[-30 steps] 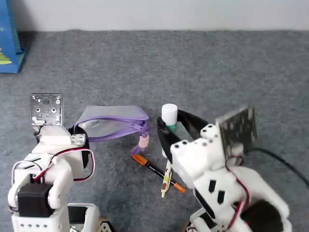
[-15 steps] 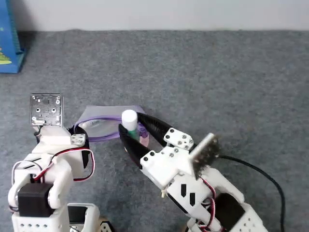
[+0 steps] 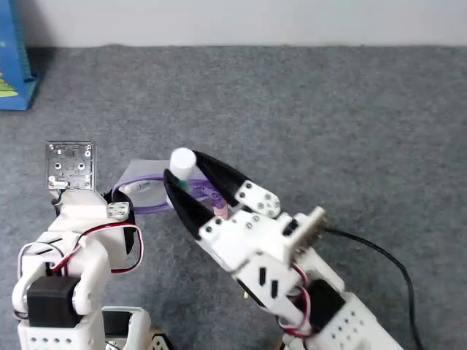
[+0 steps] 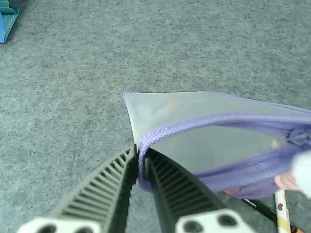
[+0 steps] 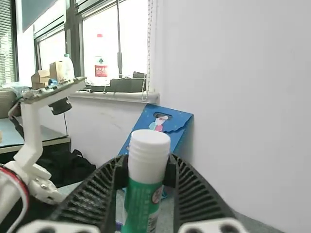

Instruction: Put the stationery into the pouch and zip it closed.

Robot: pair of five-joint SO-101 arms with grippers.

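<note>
A translucent purple pouch [image 3: 142, 191] is held up over the grey table with its zipper open. My left gripper [image 4: 141, 170] is shut on the pouch's corner [image 4: 138, 145], at the near left of the table [image 3: 115, 198]. A green glue stick with a white cap [image 3: 180, 159] stands upright between the black fingers of my right gripper [image 3: 184, 169], which is shut on it above the middle of the pouch. The glue stick [image 5: 145, 179] fills the middle of the right wrist view. A patterned pencil [image 4: 281, 213] and a black pen [image 4: 257, 206] lie just in front of the pouch's right end.
A blue box [image 3: 11, 65] stands at the table's far left edge, against the white wall. The right arm's body [image 3: 277, 270] covers the table in front of the pouch. Grey carpet-like surface stretches open to the back and right.
My right arm has swung left with the glue stick, from beside the pouch's right end to above its middle. The left arm and the pouch have stayed put.
</note>
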